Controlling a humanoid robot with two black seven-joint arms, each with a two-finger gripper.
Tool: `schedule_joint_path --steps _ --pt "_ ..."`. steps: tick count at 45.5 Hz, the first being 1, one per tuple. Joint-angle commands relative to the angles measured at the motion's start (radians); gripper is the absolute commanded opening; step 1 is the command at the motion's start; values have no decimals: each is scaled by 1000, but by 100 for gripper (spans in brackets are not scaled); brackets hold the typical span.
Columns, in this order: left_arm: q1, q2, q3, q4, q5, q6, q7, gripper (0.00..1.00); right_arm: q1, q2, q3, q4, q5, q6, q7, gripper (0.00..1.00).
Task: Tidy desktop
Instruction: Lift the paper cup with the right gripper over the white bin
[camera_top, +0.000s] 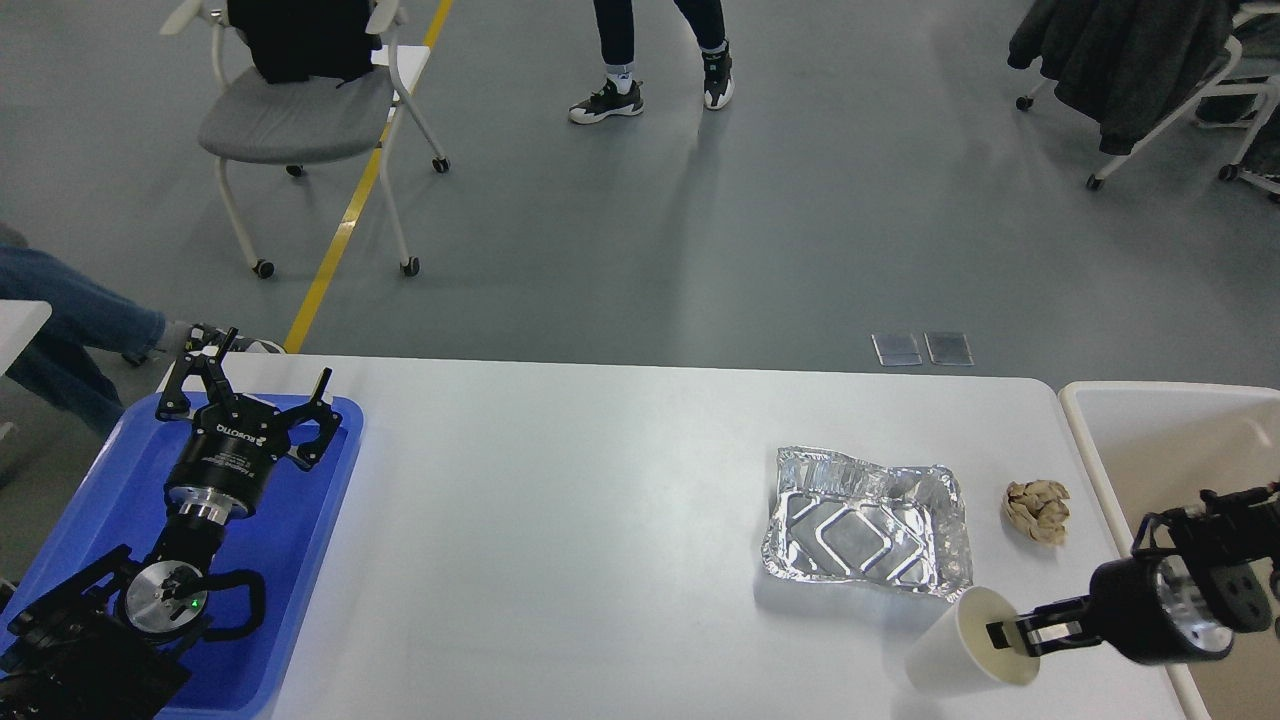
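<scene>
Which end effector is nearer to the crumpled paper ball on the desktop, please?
Right. The right end effector grips a paper cup just in front of the crumpled paper ball; the left end effector hovers over the blue tray, far across the desktop.

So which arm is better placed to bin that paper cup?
Probably the right: its gripper is gripping the paper cup's rim, beside the bin. The left gripper hangs open over the blue tray.
</scene>
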Motion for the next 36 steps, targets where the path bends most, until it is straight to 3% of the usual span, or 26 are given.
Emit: schedule_joint_path --steps 1,25,36 --pt "0 0 0 0 0 0 2 99 309 -53 -101 65 0 238 2 0" --pt "0 0 0 0 0 0 2 99 838 -87 -114 87 40 709 4 0" --pt "0 0 0 0 0 0 2 99 1036 -92 -117 81 109 815 -5 0"
